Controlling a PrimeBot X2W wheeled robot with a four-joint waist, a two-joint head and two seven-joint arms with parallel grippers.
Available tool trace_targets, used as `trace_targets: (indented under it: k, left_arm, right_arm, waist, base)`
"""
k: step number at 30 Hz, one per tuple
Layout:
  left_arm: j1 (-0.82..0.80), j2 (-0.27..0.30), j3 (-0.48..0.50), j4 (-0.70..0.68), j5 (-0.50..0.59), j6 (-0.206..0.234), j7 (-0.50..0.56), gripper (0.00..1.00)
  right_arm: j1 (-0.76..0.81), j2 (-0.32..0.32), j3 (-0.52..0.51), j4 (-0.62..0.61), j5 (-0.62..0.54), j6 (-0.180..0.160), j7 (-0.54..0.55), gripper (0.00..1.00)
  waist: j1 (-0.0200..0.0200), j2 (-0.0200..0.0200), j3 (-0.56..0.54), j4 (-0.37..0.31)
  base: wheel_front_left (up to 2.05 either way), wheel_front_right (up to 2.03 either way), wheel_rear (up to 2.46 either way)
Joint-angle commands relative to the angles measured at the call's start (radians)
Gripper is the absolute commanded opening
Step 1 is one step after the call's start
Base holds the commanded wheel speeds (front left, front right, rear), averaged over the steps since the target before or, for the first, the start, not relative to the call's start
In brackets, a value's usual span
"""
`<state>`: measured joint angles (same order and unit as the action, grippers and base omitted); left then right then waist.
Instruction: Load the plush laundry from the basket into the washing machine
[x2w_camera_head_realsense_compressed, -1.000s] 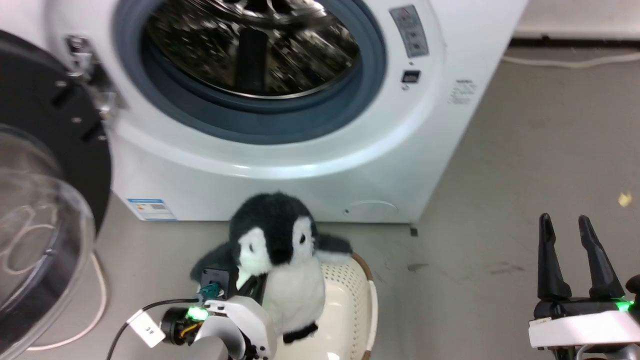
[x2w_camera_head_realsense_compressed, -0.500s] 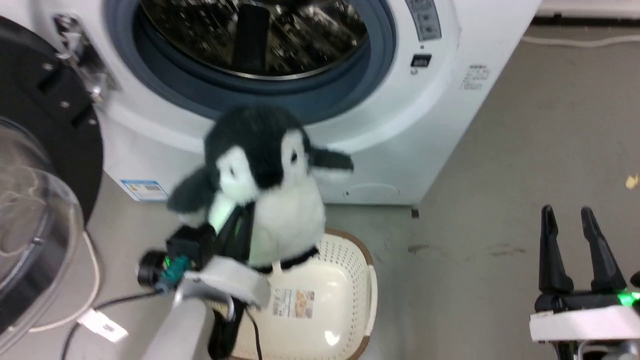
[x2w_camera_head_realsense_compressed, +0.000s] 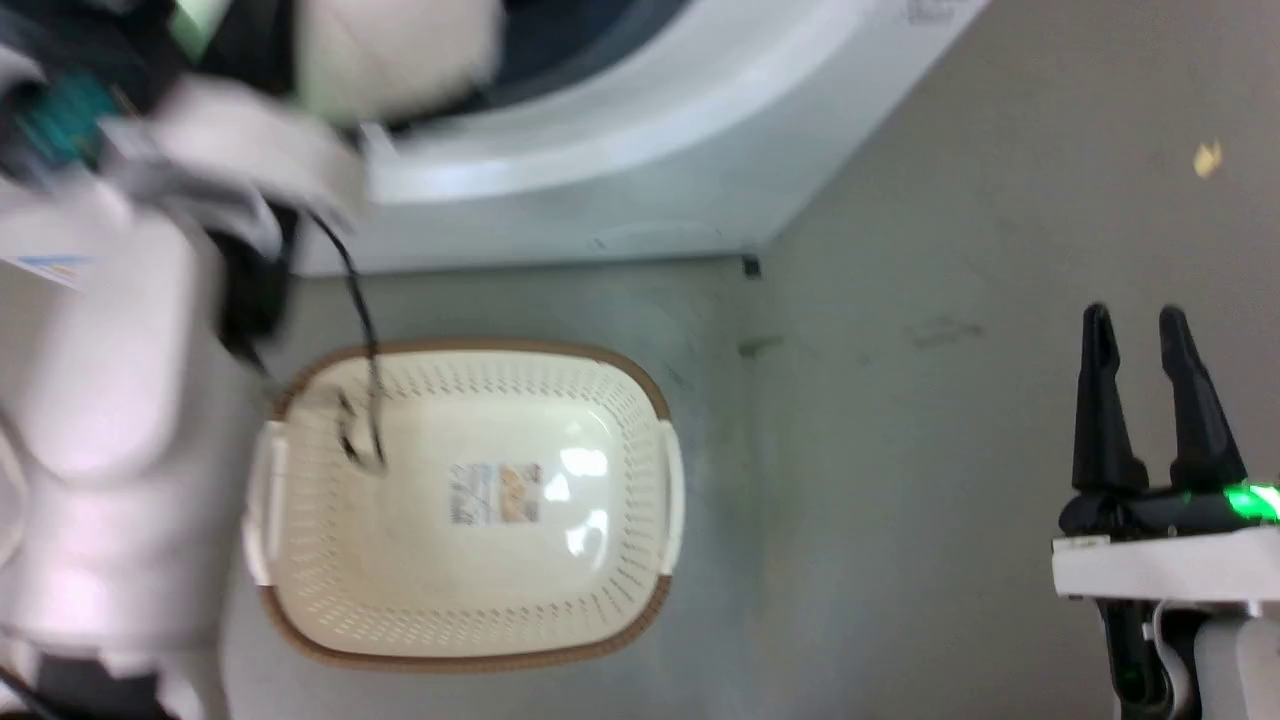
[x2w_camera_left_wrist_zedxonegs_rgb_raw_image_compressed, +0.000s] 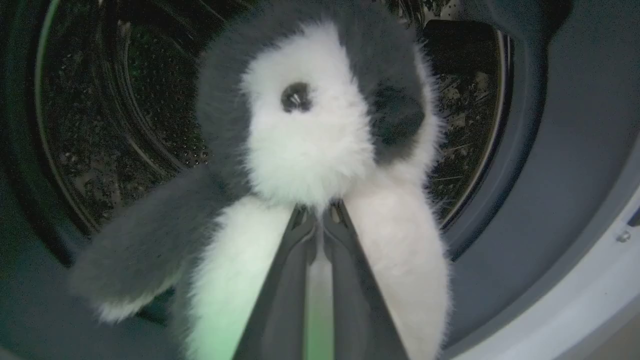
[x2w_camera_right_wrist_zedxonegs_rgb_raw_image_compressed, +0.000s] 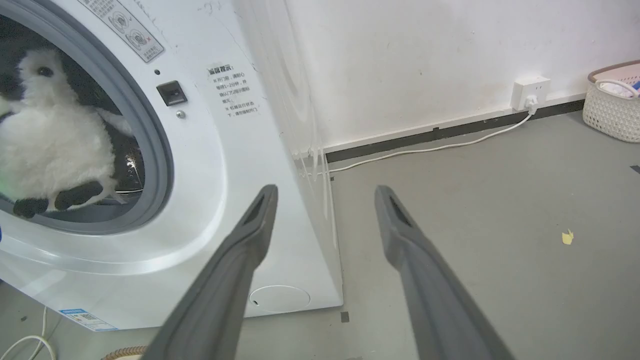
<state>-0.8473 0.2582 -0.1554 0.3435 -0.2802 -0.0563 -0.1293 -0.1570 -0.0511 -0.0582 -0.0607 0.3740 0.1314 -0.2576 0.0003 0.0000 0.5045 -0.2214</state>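
Plush laundry (x2w_camera_left_wrist_zedxonegs_rgb_raw_image_compressed: 305, 145): gripped upright by left hand (x2w_camera_left_wrist_zedxonegs_rgb_raw_image_compressed: 320, 220) at washing machine (x2w_camera_right_wrist_zedxonegs_rgb_raw_image_compressed: 240, 165) mouth, drum (x2w_camera_left_wrist_zedxonegs_rgb_raw_image_compressed: 150, 115) directly beyond. Right hand (x2w_camera_right_wrist_zedxonegs_rgb_raw_image_compressed: 322, 200) open.

Your left arm (x2w_camera_head_realsense_compressed: 100, 350) shows pale white and motion-blurred, with a teal connector (x2w_camera_head_realsense_compressed: 60, 110) and a thin black cable (x2w_camera_head_realsense_compressed: 362, 320) looping off it. The right wrist (x2w_camera_head_realsense_compressed: 1160, 570) is a white block with a green LED (x2w_camera_head_realsense_compressed: 1250, 500). Its jaws are long, dark grey, tapered, and slotted near the tips.
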Motion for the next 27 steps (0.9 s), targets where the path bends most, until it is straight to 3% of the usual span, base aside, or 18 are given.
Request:
trace_targets:
  k: [1,11,19,26,27]
  left_arm:
    - [-0.066,0.016,0.007,0.008,0.004,-0.008,0.019,0.0]
    - [-0.47,0.131,-0.005,0.233,0.055,-0.024,0.176,0.0]
    - [-0.685,0.155,-0.022,0.418,0.094,0.007,0.208,0.0]
    - [-0.744,0.17,-0.056,0.547,0.124,0.012,0.214,0.0]
    - [-0.744,0.169,-0.06,0.558,0.125,0.011,0.206,0.78]
  right_arm:
    - [-0.022,0.001,0.004,0.001,0.017,-0.001,-0.004,1.0]
    - [-0.087,0.001,0.078,0.023,0.107,-0.001,-0.004,1.0]
    - [-0.125,0.001,0.105,0.028,0.149,-0.001,-0.004,1.0]
    - [-0.145,0.001,0.106,0.028,0.153,-0.001,-0.004,1.0]
    - [-0.147,0.001,0.101,0.028,0.15,-0.001,-0.004,1.0]
  waist:
    - [-0.0003,0.0,0.106,-0.085]
    - [-0.0003,0.0,0.264,-0.173]
    - [-0.0003,0.0,0.332,-0.211]
    - [-0.0003,0.0,0.347,-0.207]
    - [-0.0003,0.0,0.344,-0.202]
  base:
    - [0.0,0.0,0.0]
    - [0.0,0.0,0.0]
    - [0.0,0.0,0.0]
    - [0.0,0.0,0.0]
    - [0.0,0.0,0.0]
